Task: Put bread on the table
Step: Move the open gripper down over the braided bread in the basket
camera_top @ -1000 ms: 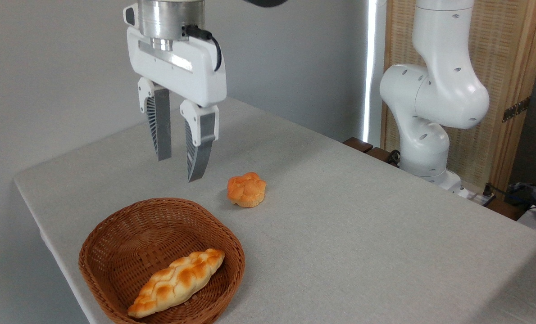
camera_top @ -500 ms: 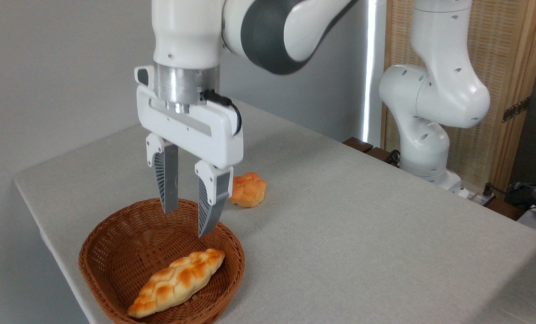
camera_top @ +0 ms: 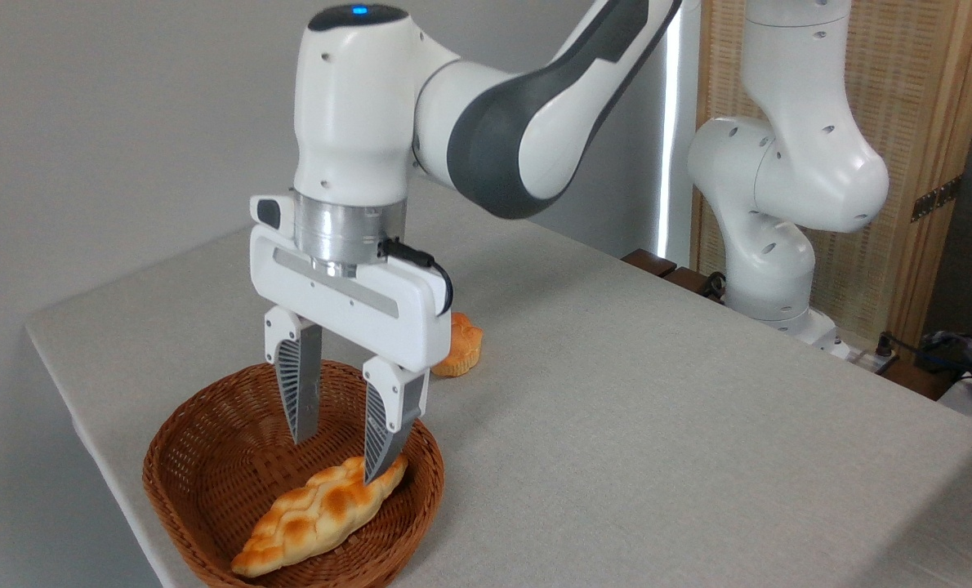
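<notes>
The bread (camera_top: 314, 516), a long braided golden-brown loaf, lies inside a brown wicker basket (camera_top: 208, 457) at the near left of the table (camera_top: 617, 425). My gripper (camera_top: 339, 457) points straight down into the basket, open, with nothing between its fingers. Its right fingertip (camera_top: 376, 465) is at the upper right end of the loaf, in front of it; whether it touches I cannot tell. The left finger stands over the basket's floor, behind the loaf.
A small round orange bun (camera_top: 460, 349) sits on the table just behind the gripper body, partly hidden by it. The arm's white base (camera_top: 772, 245) stands at the far right edge. The table's left edge runs close to the basket.
The gripper has come down and toward the camera, from above the table behind the basket into the basket, reaching the loaf's end. It stayed open. The bun is now partly hidden.
</notes>
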You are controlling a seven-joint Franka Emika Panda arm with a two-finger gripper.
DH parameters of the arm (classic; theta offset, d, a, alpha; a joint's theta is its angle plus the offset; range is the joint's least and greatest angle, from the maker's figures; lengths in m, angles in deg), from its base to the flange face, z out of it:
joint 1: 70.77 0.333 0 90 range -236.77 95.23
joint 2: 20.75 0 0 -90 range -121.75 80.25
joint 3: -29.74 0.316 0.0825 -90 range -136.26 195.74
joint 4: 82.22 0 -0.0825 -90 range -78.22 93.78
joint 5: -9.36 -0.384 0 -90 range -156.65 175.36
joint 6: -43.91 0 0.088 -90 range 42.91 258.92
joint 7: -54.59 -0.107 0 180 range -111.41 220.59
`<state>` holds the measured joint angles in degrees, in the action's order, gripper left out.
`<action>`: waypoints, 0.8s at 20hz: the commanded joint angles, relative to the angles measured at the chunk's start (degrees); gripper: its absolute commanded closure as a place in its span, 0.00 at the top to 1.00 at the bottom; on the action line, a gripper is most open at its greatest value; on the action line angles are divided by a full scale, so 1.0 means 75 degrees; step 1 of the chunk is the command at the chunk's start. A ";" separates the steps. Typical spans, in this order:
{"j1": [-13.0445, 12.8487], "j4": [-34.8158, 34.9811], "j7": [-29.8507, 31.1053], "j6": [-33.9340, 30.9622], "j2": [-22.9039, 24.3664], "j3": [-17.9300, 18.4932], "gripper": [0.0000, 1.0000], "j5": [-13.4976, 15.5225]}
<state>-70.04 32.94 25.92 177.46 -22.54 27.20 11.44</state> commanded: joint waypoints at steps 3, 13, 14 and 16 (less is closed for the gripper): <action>-0.0038 0.0290 0.0131 0.0345 -0.0124 0.0022 1.00 0.0039; -0.0050 0.0805 0.0272 0.0990 -0.0218 -0.0048 0.99 0.0038; -0.0050 0.0805 0.0237 0.0991 -0.0218 -0.0048 0.90 0.0027; -0.0050 0.0805 0.0237 0.0991 -0.0230 -0.0060 0.89 0.0027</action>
<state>-70.27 38.02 26.65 183.56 -24.69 26.93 11.46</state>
